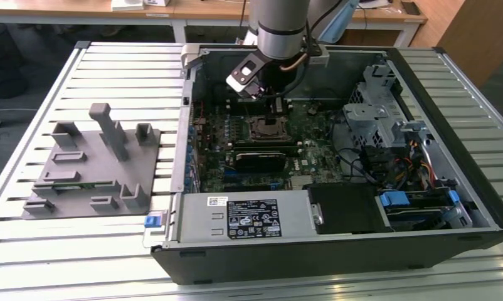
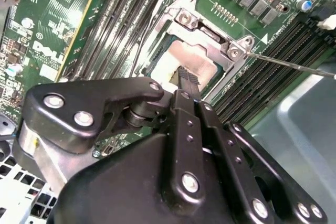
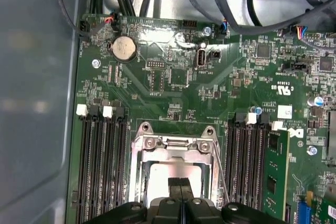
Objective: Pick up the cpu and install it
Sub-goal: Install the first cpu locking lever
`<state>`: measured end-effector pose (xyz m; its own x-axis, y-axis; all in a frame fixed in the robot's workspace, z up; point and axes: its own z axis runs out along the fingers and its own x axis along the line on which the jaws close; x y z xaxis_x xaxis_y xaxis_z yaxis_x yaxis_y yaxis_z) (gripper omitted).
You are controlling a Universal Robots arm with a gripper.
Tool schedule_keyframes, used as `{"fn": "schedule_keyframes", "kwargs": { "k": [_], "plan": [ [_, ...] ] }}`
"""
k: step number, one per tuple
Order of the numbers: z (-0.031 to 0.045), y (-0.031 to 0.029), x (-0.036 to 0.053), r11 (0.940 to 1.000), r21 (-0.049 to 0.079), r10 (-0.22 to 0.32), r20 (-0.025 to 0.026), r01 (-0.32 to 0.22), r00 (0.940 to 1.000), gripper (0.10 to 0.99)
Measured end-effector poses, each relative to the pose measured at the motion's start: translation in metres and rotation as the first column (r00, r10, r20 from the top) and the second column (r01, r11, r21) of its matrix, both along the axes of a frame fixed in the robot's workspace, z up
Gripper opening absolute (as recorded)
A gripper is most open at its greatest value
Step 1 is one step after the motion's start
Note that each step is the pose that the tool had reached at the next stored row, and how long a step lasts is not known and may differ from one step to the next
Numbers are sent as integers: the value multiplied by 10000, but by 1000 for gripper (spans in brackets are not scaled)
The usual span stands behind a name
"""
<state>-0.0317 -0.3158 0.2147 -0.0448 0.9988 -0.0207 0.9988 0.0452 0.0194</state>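
Evidently your gripper (image 3: 180, 184) is clenched on nothing, tips over the cpu (image 3: 155, 178) lying in the socket (image 3: 176, 142); judge it light, stiff, fragile, so hold its edges only.

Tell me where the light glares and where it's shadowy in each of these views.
Exterior view: daylight brightens the slatted table, while the inside of the case is dim. First wrist view: a white sheen lies on the motherboard beside the coin cell. Second wrist view: the cpu shines pale in the socket, behind the dark hand.
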Motion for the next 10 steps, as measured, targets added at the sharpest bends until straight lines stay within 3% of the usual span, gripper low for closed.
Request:
{"fn": "schedule_keyframes", "kwargs": {
  "k": [4,10],
  "plan": [
    [54,0,0,10000,3,1,2,-1,10000,106],
    [219,0,0,10000,2,1,1,-1,10000,106]
  ]
}}
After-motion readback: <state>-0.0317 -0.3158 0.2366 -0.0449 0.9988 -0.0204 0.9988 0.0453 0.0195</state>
